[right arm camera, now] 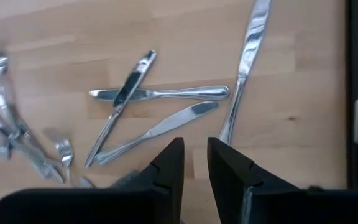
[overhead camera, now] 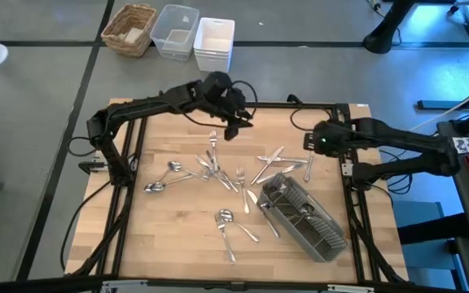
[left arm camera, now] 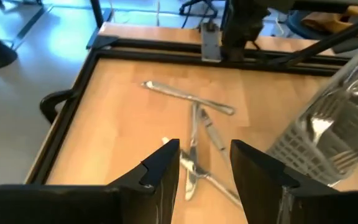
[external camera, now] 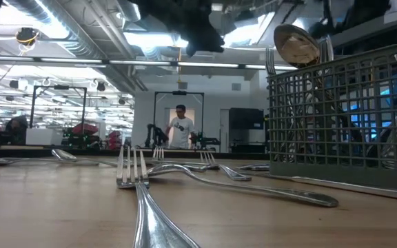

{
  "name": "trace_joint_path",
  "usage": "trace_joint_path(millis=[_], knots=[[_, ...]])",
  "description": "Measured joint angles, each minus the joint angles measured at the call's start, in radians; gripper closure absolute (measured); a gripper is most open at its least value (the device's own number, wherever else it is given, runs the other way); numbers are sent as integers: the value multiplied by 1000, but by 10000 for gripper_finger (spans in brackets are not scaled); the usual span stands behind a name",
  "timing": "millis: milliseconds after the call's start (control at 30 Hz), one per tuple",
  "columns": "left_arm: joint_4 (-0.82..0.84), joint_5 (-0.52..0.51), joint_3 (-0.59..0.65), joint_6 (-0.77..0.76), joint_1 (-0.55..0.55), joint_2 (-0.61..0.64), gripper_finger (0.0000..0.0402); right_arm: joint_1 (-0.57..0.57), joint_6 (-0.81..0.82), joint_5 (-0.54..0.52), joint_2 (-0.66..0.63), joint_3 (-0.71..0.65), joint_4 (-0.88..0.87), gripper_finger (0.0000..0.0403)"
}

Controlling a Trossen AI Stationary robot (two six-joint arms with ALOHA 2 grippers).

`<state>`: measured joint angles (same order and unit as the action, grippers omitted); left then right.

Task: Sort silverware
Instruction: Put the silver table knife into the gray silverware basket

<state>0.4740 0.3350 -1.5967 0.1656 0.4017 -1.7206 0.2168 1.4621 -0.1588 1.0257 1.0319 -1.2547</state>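
Clearly, the shiny metal silverware (overhead camera: 218, 175) lies tangled mid-table beside the grey slatted cutlery caddy (overhead camera: 308, 216). The empty left gripper (left arm camera: 204, 168) hovers open above crossed knives; the empty right gripper (right arm camera: 194, 165) seems narrowly parted. Overlapping handles could drag neighbours.

Your left gripper (left arm camera: 205, 163) hangs above the wooden table (left arm camera: 123, 118), fingers parted, nothing between them. Just past the fingertips lie crossed knives (left arm camera: 194, 115) at twelve o'clock. At three o'clock, the grey caddy (left arm camera: 328, 134) holds a fork (left arm camera: 321, 121).
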Motion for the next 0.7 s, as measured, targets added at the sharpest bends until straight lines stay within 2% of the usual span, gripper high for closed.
trace_joint_path(millis=[133, 300, 467, 700], knots=[[26, 3, 3, 31, 42, 0, 265, 110, -3, 71, 19, -100, 51, 331], [8, 3, 27, 62, 77, 0, 265, 196, -4, 127, 51, -209, 145, 331], [11, 2, 53, 78, 103, 0, 265, 230, -5, 152, 85, -288, 268, 331], [6, 2, 53, 73, 129, -5, 265, 272, -5, 144, 149, -366, 294, 331]])
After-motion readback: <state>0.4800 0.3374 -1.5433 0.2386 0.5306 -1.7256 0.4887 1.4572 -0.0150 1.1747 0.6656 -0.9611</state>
